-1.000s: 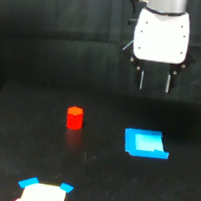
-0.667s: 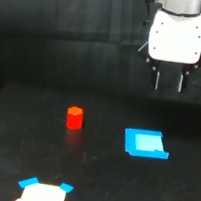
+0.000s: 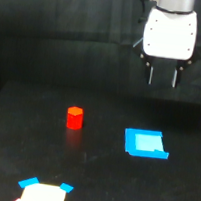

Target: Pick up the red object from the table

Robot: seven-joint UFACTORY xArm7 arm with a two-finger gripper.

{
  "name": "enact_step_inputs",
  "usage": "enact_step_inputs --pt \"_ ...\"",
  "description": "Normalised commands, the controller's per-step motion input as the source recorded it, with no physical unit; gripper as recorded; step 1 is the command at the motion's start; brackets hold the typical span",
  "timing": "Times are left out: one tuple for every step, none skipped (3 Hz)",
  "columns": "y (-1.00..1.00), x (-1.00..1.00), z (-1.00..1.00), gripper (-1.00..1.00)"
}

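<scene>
A small, bright red-orange stubby block, the red object (image 3: pixel 75 117), stands upright on the matte black table (image 3: pixel 95 178). The white gripper (image 3: pixel 163 77) hangs in the air well apart from it, higher and toward the exterior view's right. Its two thin fingers point down with a clear gap between them, holding nothing. A flat blue rectangle (image 3: pixel 145 143) lies below the gripper.
</scene>
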Motion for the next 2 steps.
enact_step_inputs --pt "0.03 1.00 -0.28 0.08" --pt "0.39 1.00 -0.69 -1.00"
